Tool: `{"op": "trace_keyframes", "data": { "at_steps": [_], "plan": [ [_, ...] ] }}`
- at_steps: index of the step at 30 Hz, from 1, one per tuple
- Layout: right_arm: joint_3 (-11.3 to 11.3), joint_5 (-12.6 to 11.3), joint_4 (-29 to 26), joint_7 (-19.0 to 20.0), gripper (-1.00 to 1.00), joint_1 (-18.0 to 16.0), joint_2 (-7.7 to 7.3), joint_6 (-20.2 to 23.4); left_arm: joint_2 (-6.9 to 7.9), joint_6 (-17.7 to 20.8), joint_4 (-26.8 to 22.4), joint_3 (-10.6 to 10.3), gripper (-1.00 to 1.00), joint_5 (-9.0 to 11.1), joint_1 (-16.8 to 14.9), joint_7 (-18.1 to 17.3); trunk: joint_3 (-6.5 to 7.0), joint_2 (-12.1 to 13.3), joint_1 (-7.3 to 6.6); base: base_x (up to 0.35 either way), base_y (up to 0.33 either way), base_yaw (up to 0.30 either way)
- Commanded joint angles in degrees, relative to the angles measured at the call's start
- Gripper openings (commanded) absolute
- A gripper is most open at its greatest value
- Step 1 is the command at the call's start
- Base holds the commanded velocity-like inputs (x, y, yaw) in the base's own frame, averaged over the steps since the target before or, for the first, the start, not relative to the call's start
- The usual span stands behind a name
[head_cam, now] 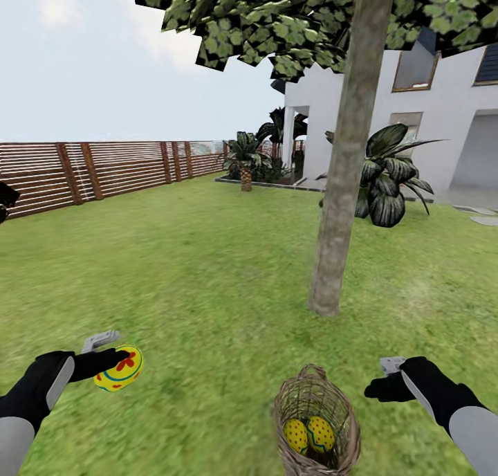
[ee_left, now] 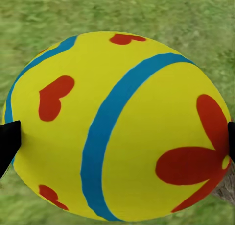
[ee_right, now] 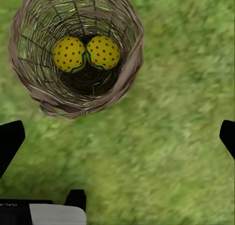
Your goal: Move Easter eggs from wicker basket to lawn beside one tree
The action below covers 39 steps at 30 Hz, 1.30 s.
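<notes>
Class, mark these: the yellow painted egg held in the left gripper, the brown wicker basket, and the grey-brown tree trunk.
Yellow painted egg (head_cam: 120, 370): head view, middle of its shell.
Brown wicker basket (head_cam: 301, 394): head view, woven inner wall.
Grey-brown tree trunk (head_cam: 344, 185): head view, mid-trunk bark.

- Pretty open yard, pale hazy sky (head_cam: 104, 61) overhead, soft even daylight.
- Brown slatted fence (head_cam: 104, 168) runs along the left and back.
- White house (head_cam: 449, 116) on the right with a couple of dark windows (head_cam: 415, 68).
- Short palm (head_cam: 245, 158) and a big-leafed shrub (head_cam: 387, 178) sit near the house.
</notes>
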Motion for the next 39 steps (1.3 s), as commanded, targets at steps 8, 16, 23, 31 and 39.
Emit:
{"op": "trace_keyframes", "data": {
  "at_steps": [8, 16, 23, 31, 39],
  "plan": [
    [0.37, -0.58, -0.08, -1.36, 1.0, -0.06, -0.11, 0.31, 0.02, 0.43, 0.05, 0.13, -1.0, 0.14, -0.04, -0.12, 1.34, 3.14, -1.74, 0.018, 0.294, 0.0],
    [0.26, -0.58, -0.16, -1.41, 1.0, -0.06, -0.26, 0.14, -0.01, 0.65, 4.03, 0.0, -1.0, 0.17, -0.04, 0.06, 2.78, 6.35, -3.5, 0.145, 0.279, 0.0],
    [0.25, -0.58, -0.17, -1.37, 1.0, -0.06, -0.36, 0.14, -0.01, 0.55, 4.96, -0.01, -1.0, 0.23, -0.04, -0.08, 4.03, 9.15, -5.04, 0.192, 0.256, 0.0],
    [0.01, -0.66, -0.17, -1.32, 1.0, -0.06, -0.94, 0.14, -0.1, 0.46, 4.89, -0.09, -1.0, 0.23, -0.04, 0.03, 5.47, 12.36, -6.79, 0.193, 0.255, 0.0],
    [0.06, -0.67, -0.17, -1.37, 1.0, -0.06, -1.07, 0.22, -1.01, 0.29, 4.8, -0.43, -1.0, -0.07, -0.04, 0.3, 6.9, 15.57, -8.55, 0.166, 0.133, 0.0]
  ]
}}
